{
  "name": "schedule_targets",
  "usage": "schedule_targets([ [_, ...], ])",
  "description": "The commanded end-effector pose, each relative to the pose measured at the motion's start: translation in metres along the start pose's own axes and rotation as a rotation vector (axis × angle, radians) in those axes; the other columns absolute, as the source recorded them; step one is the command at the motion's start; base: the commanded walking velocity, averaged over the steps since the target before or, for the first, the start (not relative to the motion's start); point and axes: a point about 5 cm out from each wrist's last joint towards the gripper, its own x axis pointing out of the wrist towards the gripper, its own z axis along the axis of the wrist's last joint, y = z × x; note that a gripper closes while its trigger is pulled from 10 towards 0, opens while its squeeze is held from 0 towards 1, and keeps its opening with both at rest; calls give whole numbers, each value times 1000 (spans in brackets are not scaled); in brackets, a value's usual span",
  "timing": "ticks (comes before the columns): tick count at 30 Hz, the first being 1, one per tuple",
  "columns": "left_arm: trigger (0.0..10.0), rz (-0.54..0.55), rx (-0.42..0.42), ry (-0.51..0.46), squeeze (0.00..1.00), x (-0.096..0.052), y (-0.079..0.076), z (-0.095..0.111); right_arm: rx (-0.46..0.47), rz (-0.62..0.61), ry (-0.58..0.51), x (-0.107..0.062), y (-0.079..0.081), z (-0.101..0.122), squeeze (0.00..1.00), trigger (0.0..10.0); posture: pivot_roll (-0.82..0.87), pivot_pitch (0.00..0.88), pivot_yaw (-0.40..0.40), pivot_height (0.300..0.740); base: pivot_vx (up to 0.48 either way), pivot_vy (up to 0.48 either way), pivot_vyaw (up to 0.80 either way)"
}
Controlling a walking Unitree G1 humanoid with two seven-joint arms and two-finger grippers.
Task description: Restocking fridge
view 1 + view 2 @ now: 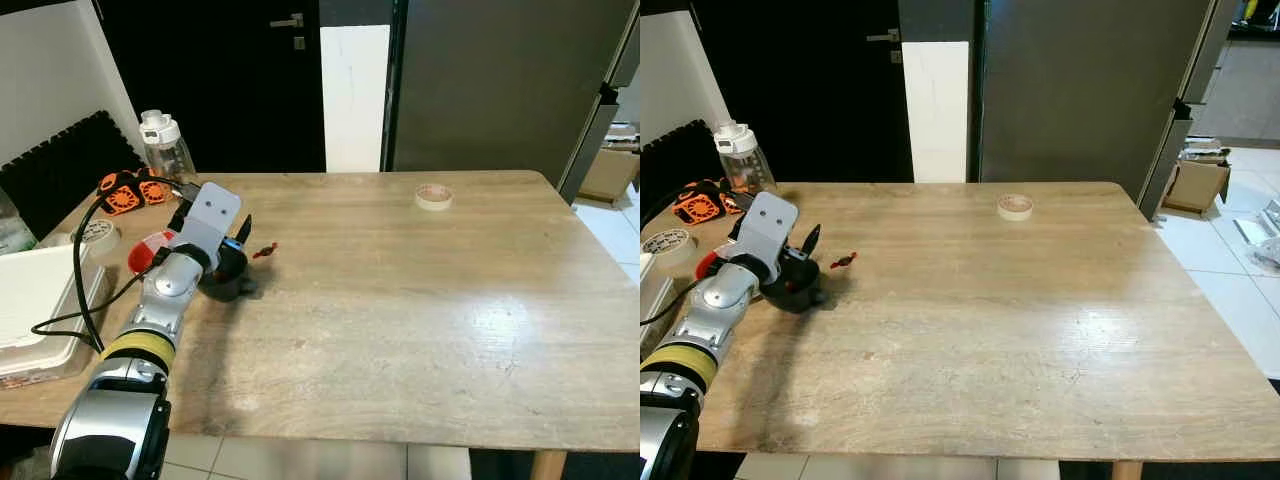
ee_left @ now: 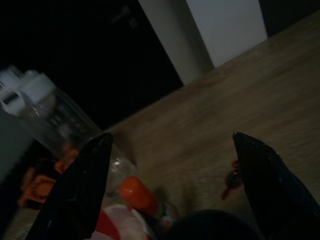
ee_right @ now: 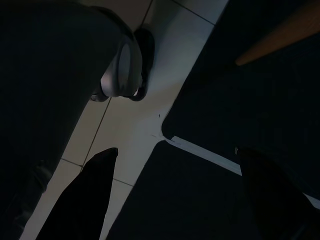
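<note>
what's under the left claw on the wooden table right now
Under the open left claw are a red-and-white cup and a round black container, on the wooden table. What exactly fills them is hidden by the wrist and the dim light.

Wooden tables: you have one light wood-grain table (image 1: 420, 300).
Water bottles: one clear plastic bottle with a white lid (image 1: 164, 146), standing at the far left edge of the table.
Tape rolls: two beige rolls, one (image 1: 433, 196) near the far edge, one (image 1: 97, 235) at the left side.
Orange-and-black parts: you can count one cluster (image 1: 130, 189); how many pieces it holds cannot be told.
White trays: one white plastic tray (image 1: 35, 300) at the left.
Small red items: one tiny red piece (image 1: 264, 251) on the tabletop.
Red-capped objects: one (image 2: 137, 195), partly hidden.
Cardboard boxes: one brown box (image 1: 1196, 183) on the floor.
Doors: one black door (image 1: 215, 80) with one handle.
</note>
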Motion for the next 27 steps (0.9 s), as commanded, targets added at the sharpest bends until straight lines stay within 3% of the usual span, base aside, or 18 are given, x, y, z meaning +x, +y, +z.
schedule_targets([
  [1, 10000, -9, -30, 9, 0, 0, 11, 4, 0, 7, 7, 0, 2, -1, 0, 10000, -77, 41, 47, 740, 0, 0, 0],
  [2, 10000, -163, -26, 62, 0, 0, 1, 2, -1, 7, 5, 0, 1, 0, 0, 10000, -76, 39, 45, 740, 0, 0, 0],
  [3, 10000, -233, 4, 86, 0, -2, -4, 0, -2, 6, 4, 0, 1, 0, 0, 10000, -76, 38, 44, 740, 0, 0, 0],
  [5, 10000, -274, 27, 100, 0, -3, -7, -1, -3, 6, 4, 0, 1, 1, 0, 10000, -76, 38, 44, 740, 0, 0, 0],
  [6, 10000, -340, 78, 113, 0, -6, -10, -3, -4, 7, 3, 0, 1, 1, 0, 10000, -75, 38, 43, 740, 0, 0, 0],
  [8, 10000, -354, 89, 115, 0, -6, -10, -3, -5, 7, 3, 0, 1, 1, 0, 10000, -75, 38, 43, 740, 0, 0, 0],
  [13, 10000, -511, 226, 200, 0, -17, -6, -9, -8, 6, 2, 0, 1, 1, 0, 10000, -75, 38, 43, 740, 0, 0, 0],
  [15, 10000, -511, 226, 200, 0, -17, -6, -9, -8, 6, 2, 0, 1, 1, 0, 10000, -75, 38, 43, 740, 0, 0, 0],
  [17, 10000, -534, 285, 270, 0, -21, -2, -13, -11, 3, 4, 0, 1, 1, 0, 10000, -75, 38, 43, 740, 0, 0, 0],
  [22, 10000, -528, 273, 348, 0, -23, -4, -20, -12, 3, 6, 0, 1, 1, 0, 10000, -71, 31, 44, 740, 0, 0, 0],
  [25, 10000, -531, 218, 337, 0, -20, -15, -20, -11, 5, 5, 0, 1, 1, 0, 10000, -71, 31, 44, 740, 0, 0, 0],
  [27, 10000, -505, 129, 323, 0, -15, -26, -17, -11, 6, 4, 0, 2, 1, 0, 10000, -73, 32, 45, 740, 0, 0, 0],
])
